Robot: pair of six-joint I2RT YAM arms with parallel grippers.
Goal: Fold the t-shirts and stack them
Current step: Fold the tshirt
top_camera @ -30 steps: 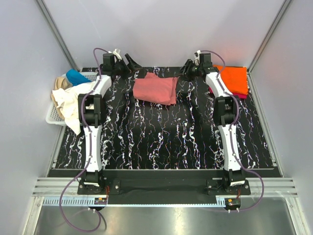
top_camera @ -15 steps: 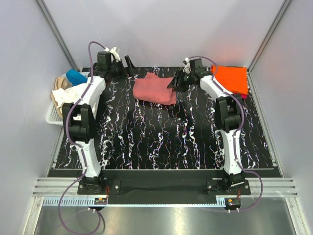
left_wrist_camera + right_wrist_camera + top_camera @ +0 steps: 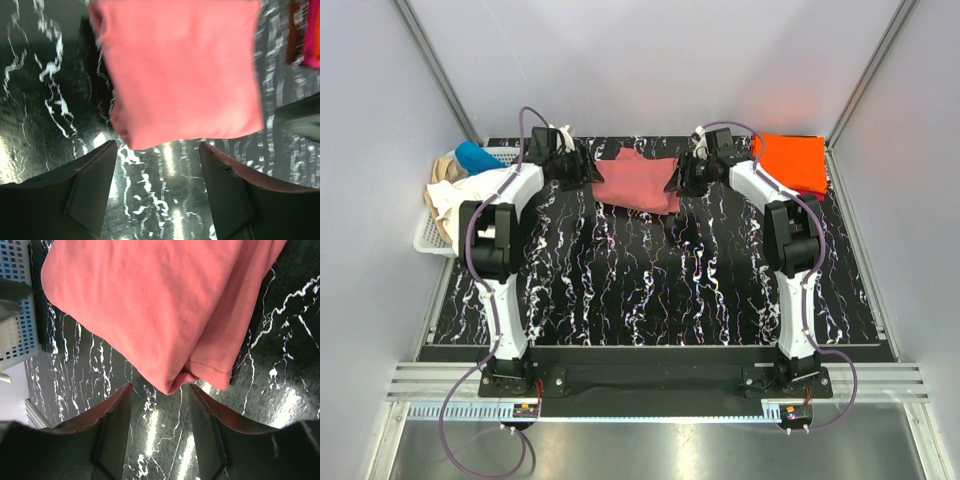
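Note:
The salmon-pink t-shirt (image 3: 638,184) lies folded on the black marbled table at the back middle. My left gripper (image 3: 588,168) is open at its left edge; in the left wrist view (image 3: 158,147) the shirt (image 3: 180,70) lies just ahead of the jaws, untouched. My right gripper (image 3: 676,178) is open at the shirt's right edge; in the right wrist view (image 3: 159,392) a folded corner of the shirt (image 3: 150,305) points into the gap between the jaws. A folded orange t-shirt (image 3: 793,160) lies on a magenta one at the back right.
A white lattice basket (image 3: 432,232) at the left edge holds cream-white (image 3: 470,200), tan (image 3: 443,168) and blue (image 3: 475,156) shirts. Grey walls close the back and sides. The basket also shows in the right wrist view (image 3: 17,315).
Both grippers have moved from near the back wall to the pink shirt's left and right edges. The shirt has not moved.

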